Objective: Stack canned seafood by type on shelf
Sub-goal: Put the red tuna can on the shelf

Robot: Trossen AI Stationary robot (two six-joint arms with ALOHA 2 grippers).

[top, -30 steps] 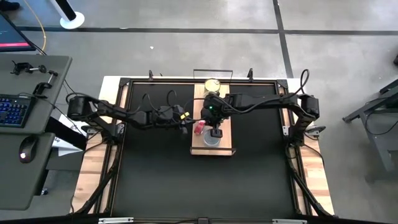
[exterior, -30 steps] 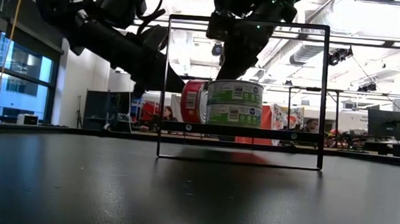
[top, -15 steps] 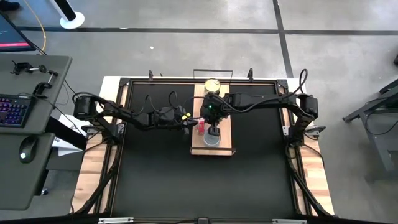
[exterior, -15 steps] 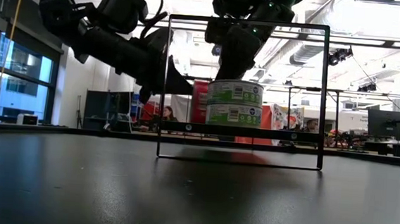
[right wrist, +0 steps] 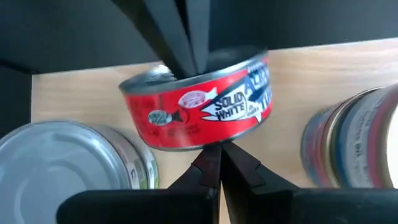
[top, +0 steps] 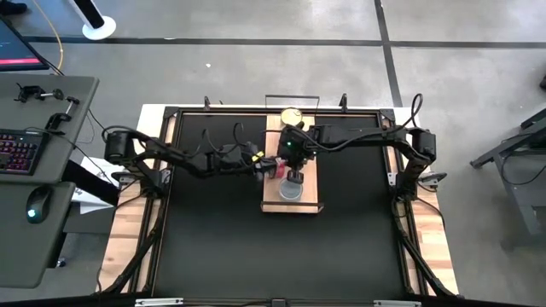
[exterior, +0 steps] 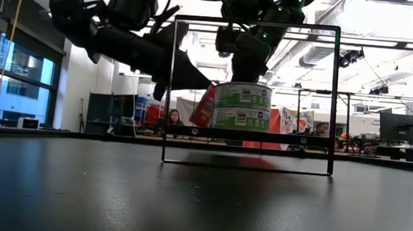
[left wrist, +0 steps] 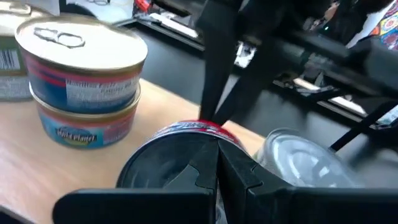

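On the light-wood shelf (top: 307,198) a red-labelled tin of canned seafood (right wrist: 199,106) sits tilted between two stacks. A two-high stack with gold lids (left wrist: 84,81) stands at the far end and a silver-lidded stack (right wrist: 68,162) at the near end. My left gripper (left wrist: 217,165) comes in from the table's left, shut, with its tips at the red tin. My right gripper (right wrist: 216,158) reaches down over the shelf, also shut, tips at the tin's other side. In the low view the red tin (exterior: 205,107) slants beside the silver stack (exterior: 241,107). My left gripper touches the red tin's shadowed flat face (left wrist: 165,168) with its shut fingertips, coming nearly level from the table's left. The tin is tilted, its lower edge down on the shelf. My right gripper meets the red tin's side wall near its lower rim (right wrist: 205,142) with shut fingertips, slanting down from above. The tin stays tilted between the two grippers, not pinched by either.
Thin black wire rails (exterior: 257,23) frame the shelf's short ends, and the near rail stands close in front of the stacks. The black tabletop (top: 213,247) spreads around the shelf. Beyond the table's left edge is a desk with a keyboard (top: 17,149).
My left gripper has tipped and its tips have reached farther toward the shelf, up against the red tin. The red tin, which stood on its edge a second ago, now leans slanted next to the silver stack. My right gripper has stayed over the shelf, shut.
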